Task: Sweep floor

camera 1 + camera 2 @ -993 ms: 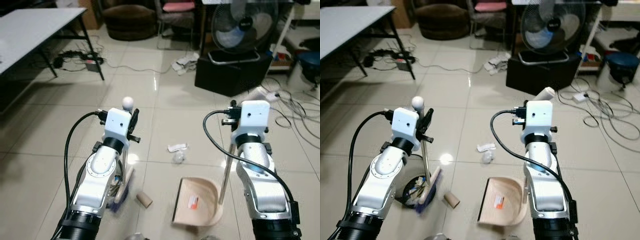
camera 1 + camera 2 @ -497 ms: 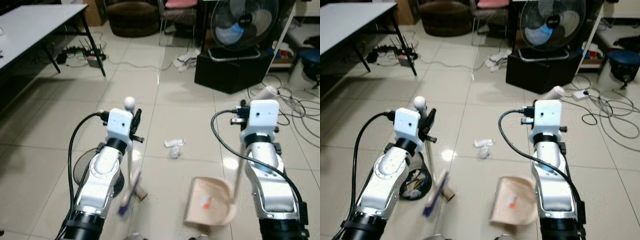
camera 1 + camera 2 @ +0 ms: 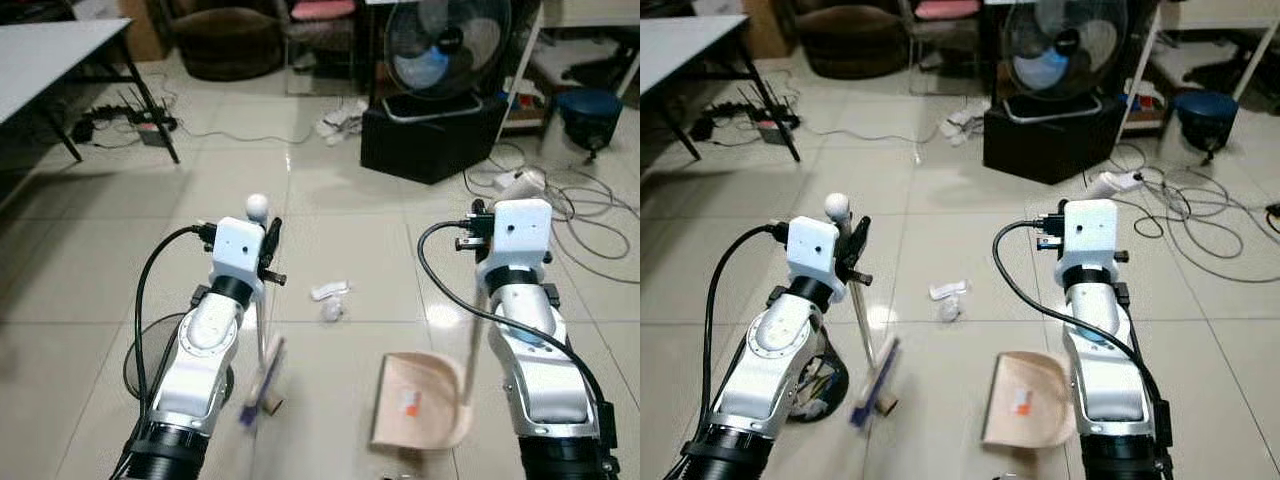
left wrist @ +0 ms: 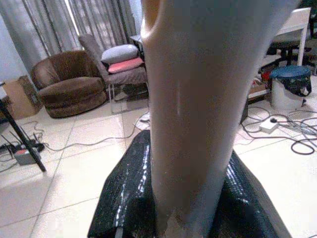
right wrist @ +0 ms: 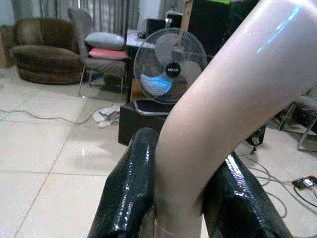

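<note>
- Left gripper (image 4: 188, 218) pinches the smooth cream broom handle (image 4: 198, 99); its blurred purple-bristled broom head (image 3: 262, 385) rests on the glossy tile floor (image 3: 90, 260).
- Right gripper (image 5: 178, 218) clamps the curved beige dustpan handle (image 5: 223, 99); the scoop-shaped dustpan (image 3: 420, 400) sits at 3 o'clock from the broom.
- Crumpled white paper scraps (image 3: 330, 300) lie at 12 o'clock, between the arms.

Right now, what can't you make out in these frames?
- Broom head: motion-blurred in both eye views, bristles unreadable.
- Small brown piece behind the broom head: mostly hidden, can't identify.
- Orange scrap in the dustpan: too small to identify.
- Left gripper and right gripper: wrist views blocked by the handles they clamp.
- Crumpled litter: too small to identify.
</note>
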Tool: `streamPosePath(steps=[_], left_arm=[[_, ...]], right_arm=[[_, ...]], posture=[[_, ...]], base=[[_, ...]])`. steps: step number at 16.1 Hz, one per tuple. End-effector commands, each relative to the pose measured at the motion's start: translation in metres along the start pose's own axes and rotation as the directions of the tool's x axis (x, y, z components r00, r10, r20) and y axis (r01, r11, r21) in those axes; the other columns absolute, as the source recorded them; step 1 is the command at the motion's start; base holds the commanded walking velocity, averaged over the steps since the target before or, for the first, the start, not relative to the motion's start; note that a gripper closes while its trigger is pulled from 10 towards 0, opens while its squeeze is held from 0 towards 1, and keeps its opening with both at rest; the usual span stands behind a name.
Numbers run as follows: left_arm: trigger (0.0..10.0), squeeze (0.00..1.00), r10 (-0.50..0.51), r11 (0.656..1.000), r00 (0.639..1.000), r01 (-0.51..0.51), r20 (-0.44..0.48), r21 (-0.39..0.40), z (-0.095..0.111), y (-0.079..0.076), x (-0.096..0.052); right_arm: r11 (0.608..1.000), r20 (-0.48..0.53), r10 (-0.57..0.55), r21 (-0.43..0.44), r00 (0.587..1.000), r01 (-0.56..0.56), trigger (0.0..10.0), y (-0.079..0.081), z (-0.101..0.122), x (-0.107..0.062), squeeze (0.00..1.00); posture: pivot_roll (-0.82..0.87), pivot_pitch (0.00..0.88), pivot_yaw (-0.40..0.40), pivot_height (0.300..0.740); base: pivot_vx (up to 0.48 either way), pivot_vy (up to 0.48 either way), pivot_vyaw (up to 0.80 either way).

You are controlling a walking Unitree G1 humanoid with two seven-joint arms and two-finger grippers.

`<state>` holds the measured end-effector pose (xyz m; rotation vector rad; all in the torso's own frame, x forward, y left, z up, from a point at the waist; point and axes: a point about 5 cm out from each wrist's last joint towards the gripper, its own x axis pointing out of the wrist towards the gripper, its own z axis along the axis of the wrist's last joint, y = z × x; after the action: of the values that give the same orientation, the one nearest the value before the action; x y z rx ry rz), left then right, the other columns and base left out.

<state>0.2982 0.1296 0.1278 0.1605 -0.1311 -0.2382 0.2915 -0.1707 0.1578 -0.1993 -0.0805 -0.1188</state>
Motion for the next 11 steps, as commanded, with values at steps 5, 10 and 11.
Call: streamPosePath(steps=[5,10,11], left_arm=[[10.0,0.0,0.015,0.999,1.0,-0.015,0.028,0.034,0.0044,0.0068,-0.0026],[10.0,0.0,0.004,1.0,1.0,-0.005,0.027,0.029,0.0044,0.0041,-0.0023],[10.0,0.0,0.003,1.0,1.0,-0.004,0.026,0.029,0.0042,0.0039,-0.0025]], right_arm=[[0.998,0.049,0.063,-0.019,0.997,-0.062,10.0,0.0123,0.0083,0.0024,0.0],[0.997,0.051,0.061,-0.042,0.997,-0.059,10.0,0.0122,0.0082,0.0026,0.0],[0.997,0.051,0.061,-0.042,0.997,-0.058,10.0,0.0119,0.0081,0.0026,0.0]], posture=[[-0.04,0.034,0.082,0.74],[-0.04,0.037,0.083,0.74],[-0.04,0.039,0.082,0.74]], base=[[0.359,0.0,0.0],[0.371,0.0,0.37],[0.368,0.0,0.47]])
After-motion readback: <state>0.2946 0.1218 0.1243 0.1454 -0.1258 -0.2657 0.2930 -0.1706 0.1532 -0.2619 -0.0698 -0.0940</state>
